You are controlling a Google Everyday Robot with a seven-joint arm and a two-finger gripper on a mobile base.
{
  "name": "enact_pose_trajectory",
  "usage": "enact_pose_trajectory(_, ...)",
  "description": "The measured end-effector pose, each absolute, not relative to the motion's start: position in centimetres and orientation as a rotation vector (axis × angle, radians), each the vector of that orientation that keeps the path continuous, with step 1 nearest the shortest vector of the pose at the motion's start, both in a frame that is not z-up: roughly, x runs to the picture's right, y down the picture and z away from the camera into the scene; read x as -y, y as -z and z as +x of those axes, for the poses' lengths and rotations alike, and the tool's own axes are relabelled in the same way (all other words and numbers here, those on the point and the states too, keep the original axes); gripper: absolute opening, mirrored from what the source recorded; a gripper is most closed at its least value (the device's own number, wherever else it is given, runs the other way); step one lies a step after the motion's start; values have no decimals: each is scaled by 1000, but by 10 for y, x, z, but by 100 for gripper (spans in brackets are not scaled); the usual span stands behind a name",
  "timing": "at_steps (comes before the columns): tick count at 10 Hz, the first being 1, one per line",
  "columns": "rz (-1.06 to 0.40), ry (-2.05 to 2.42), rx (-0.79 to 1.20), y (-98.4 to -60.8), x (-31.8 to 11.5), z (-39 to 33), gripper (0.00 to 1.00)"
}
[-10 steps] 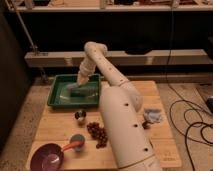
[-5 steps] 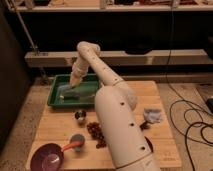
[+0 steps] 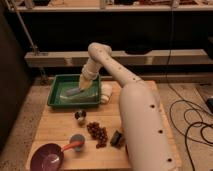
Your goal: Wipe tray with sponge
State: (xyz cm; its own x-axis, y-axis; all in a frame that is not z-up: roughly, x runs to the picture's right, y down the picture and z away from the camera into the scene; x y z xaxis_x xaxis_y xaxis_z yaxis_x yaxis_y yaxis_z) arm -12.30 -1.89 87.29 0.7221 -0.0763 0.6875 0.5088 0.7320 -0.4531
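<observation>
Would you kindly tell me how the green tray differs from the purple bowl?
The tray is green, rectangular and shallow; the bowl is purple, round and smaller. The tray sits at the table's far left, with the claw holding the sponge above it; the bowl sits at the near edge. Both rest on the wooden table.

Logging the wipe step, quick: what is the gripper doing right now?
Gripper: above the large green plastic tray, shut on the small grey-blue rectangular sponge, holding it over the tray floor.
</observation>
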Motion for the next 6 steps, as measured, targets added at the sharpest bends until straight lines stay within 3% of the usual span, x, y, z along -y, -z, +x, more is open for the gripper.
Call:
enact_pose_trajectory(3, -686, 361, 658, -874, 21, -100, 0)
enact_pose_trajectory(6, -697, 355, 593, -898, 26, -85, 0)
